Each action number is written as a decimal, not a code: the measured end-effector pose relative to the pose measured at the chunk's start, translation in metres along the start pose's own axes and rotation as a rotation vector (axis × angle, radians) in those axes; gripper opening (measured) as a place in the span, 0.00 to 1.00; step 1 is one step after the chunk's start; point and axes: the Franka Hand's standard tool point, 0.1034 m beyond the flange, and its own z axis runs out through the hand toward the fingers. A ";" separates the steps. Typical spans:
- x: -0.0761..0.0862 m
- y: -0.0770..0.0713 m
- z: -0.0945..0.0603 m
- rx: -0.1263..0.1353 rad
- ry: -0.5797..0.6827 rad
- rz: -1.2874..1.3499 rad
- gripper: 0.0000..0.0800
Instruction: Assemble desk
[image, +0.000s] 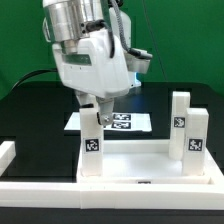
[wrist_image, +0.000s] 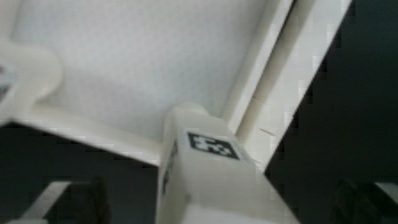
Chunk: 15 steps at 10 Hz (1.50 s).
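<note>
The desk top (image: 150, 170) lies upside down on the black table (image: 30, 110), directly under the gripper (image: 92, 108), with its raised rim up. Four legs stand on it: two beside it toward the exterior view's right, one mostly hidden at the left, and one leg (image: 92, 140) with its top between the open fingers. The jaws stand apart and hold nothing. I judge this leg is just placed; the next move calls for staying at this leg and turning it to screw it in.
</note>
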 end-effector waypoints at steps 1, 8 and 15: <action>0.000 0.000 0.000 -0.003 0.001 -0.053 0.81; 0.006 0.000 0.004 -0.078 0.009 -0.738 0.81; 0.008 0.002 0.004 -0.068 0.032 -0.128 0.36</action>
